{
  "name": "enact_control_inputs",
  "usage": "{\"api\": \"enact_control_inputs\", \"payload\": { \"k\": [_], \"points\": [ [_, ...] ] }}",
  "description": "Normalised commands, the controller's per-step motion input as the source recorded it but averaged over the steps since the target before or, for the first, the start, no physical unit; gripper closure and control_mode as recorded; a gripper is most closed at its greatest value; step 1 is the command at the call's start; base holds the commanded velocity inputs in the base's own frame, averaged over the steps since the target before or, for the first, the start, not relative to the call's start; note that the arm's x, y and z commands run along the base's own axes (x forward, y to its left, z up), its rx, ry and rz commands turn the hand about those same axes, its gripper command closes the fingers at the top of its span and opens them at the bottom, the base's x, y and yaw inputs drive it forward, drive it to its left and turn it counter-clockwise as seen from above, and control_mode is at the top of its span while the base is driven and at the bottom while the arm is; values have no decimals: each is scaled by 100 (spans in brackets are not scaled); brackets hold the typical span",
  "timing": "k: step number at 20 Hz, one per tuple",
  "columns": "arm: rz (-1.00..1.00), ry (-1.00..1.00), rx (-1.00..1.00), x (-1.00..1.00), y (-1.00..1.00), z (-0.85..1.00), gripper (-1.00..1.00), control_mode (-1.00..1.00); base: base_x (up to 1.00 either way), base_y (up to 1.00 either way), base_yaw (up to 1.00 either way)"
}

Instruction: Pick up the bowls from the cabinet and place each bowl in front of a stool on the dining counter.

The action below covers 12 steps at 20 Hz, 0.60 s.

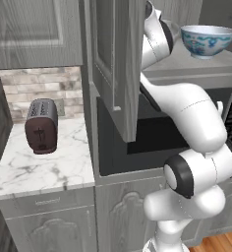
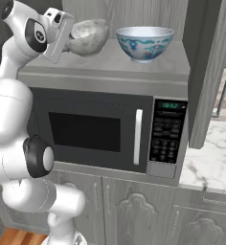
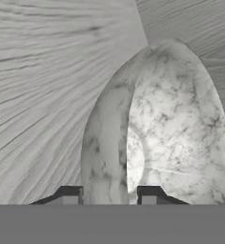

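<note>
The white Franka Panda arm with dark joints [image 2: 19, 143] is raised from the base, bent at a dark elbow joint and stretched upward and forward. In the right base view the wrist is turned sideways at the top. In the hand view the two-finger gripper [image 3: 108, 194] is seen with its dark fingertips [image 3: 69, 195] set close on either side of a rim wall.

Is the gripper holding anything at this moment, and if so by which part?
The gripper straddles the rim of the marbled bowl, one fingertip inside, one outside; a firm grip cannot be told.
</note>
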Motion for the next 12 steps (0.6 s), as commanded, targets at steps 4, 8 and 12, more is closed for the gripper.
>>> {"api": "enact_control_inputs", "payload": {
  "k": [4, 8, 12],
  "points": [
    [0, 0, 0, -7, 1, -2, 100, -100, 0, 0, 0],
    [0, -2, 0, -43, 0, -5, 100, -100, 0, 0, 0],
    [1, -9, 0, -66, 0, -5, 100, -100, 0, 0, 0]
  ]
}}
